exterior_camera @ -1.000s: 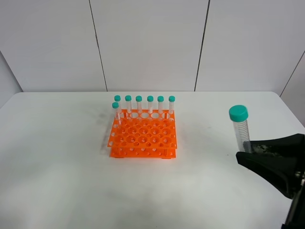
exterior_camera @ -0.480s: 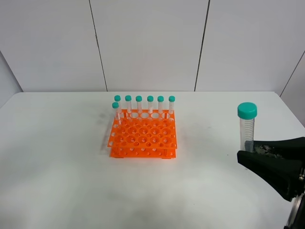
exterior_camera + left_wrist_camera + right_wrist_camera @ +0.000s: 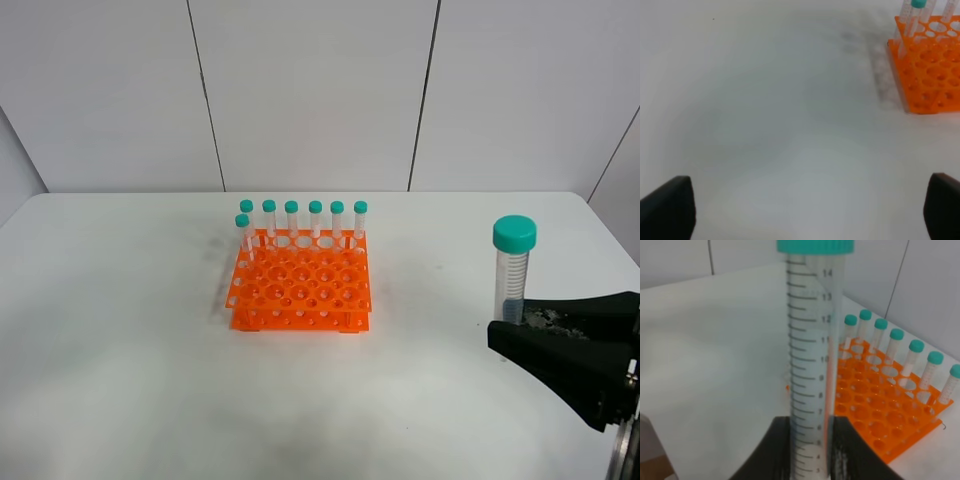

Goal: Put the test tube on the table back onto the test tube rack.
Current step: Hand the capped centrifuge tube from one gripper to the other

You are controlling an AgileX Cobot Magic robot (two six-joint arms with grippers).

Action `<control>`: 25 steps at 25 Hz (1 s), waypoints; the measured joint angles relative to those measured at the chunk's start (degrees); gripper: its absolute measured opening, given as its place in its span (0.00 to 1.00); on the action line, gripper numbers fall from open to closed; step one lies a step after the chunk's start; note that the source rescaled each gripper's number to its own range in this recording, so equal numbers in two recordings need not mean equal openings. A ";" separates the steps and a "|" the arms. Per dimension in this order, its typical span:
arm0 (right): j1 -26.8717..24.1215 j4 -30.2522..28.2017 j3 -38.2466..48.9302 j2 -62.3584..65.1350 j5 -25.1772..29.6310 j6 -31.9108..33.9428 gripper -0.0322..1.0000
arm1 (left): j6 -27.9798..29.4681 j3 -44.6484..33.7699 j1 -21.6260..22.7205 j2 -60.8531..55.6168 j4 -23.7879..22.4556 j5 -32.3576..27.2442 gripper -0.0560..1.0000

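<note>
My right gripper (image 3: 515, 325) is shut on the lower end of a clear test tube (image 3: 511, 268) with a teal-green cap and holds it upright above the white table (image 3: 120, 330), well to the right of the orange rack (image 3: 300, 290). In the right wrist view the tube (image 3: 812, 355) stands between my black fingers (image 3: 767, 452), with the rack (image 3: 885, 415) behind it. Several capped tubes (image 3: 303, 222) stand along the rack's far row and far left corner. My left gripper (image 3: 805, 210) is open and empty over bare table to the left of the rack (image 3: 930, 65).
The rack's other holes (image 3: 305, 285) are empty. A white panelled wall (image 3: 320, 90) runs behind the table's far edge. The table's right edge (image 3: 615, 235) lies close to my right gripper.
Over the last second the tube came from a slight tilt to upright and shifted a little leftward with my right gripper. Nothing else moved.
</note>
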State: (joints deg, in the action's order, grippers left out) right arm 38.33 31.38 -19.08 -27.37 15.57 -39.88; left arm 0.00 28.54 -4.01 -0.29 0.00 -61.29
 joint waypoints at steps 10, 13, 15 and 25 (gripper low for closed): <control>0.00 0.54 0.49 0.00 -0.25 -0.40 0.06 | 0.00 0.00 0.00 0.00 0.00 0.00 1.00; 0.00 0.54 0.49 0.00 -0.90 -0.45 0.06 | 0.00 0.00 0.00 0.00 0.00 0.00 1.00; 0.00 0.54 0.49 0.00 -1.12 -0.45 0.06 | 0.00 0.00 0.00 0.00 0.00 0.00 1.00; 0.00 0.54 0.49 -0.20 -1.85 -1.01 0.06 | 0.00 0.00 0.00 0.00 0.00 0.00 1.00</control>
State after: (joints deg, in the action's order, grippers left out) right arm 38.33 31.92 -18.59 -27.57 13.72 -40.89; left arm 0.00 28.54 -4.01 -0.29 0.00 -61.29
